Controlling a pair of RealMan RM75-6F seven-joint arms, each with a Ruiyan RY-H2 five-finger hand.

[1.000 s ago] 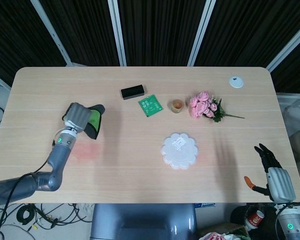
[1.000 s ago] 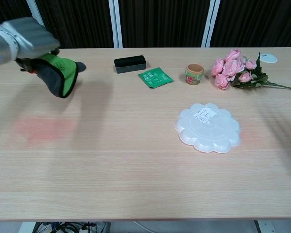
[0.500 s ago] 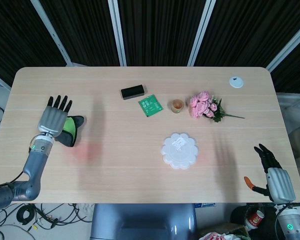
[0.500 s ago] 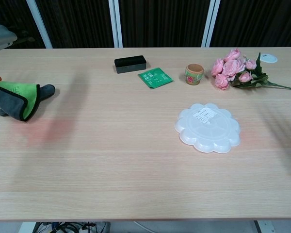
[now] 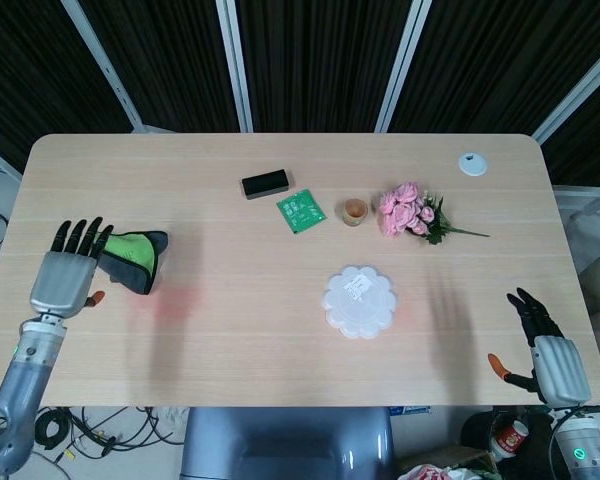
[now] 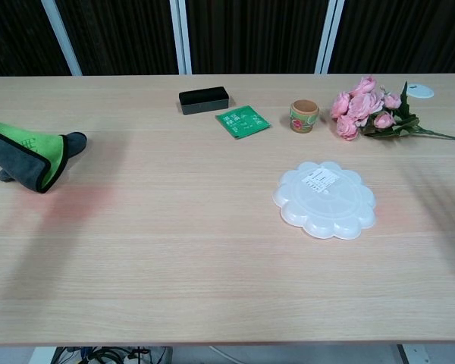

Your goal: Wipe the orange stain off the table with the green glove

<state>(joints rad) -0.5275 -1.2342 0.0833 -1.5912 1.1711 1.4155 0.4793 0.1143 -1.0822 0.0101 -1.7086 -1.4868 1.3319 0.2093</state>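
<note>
Head view shows the green glove [image 5: 133, 258] lying loose on the table [image 5: 280, 330] near its left end, with the left hand [image 5: 65, 278] just beside it on the outer side; the fingers are spread and straight and hold nothing, and I cannot tell whether they touch the glove's edge; the chest view shows the glove [image 6: 26, 154] crumpled flat on the wood and no hand at all. The orange stain [image 5: 172, 300] reads as a faint pinkish smear just inboard of the glove and a little nearer the robot; in the chest view it sits directly beside the glove's near corner [image 6: 80, 201]; its colour is weak, so some of it may already be wiped, though that is a judgement only. The right hand [image 5: 550, 355] hangs off the table's near right corner, fingers apart, empty, and well away from the work.

The step in hand looks like a release or a re-grip; the glove is not on the stain. The next move calls for the left hand to close on the glove again, set it over the smear, and rub with downward pressure.
</note>
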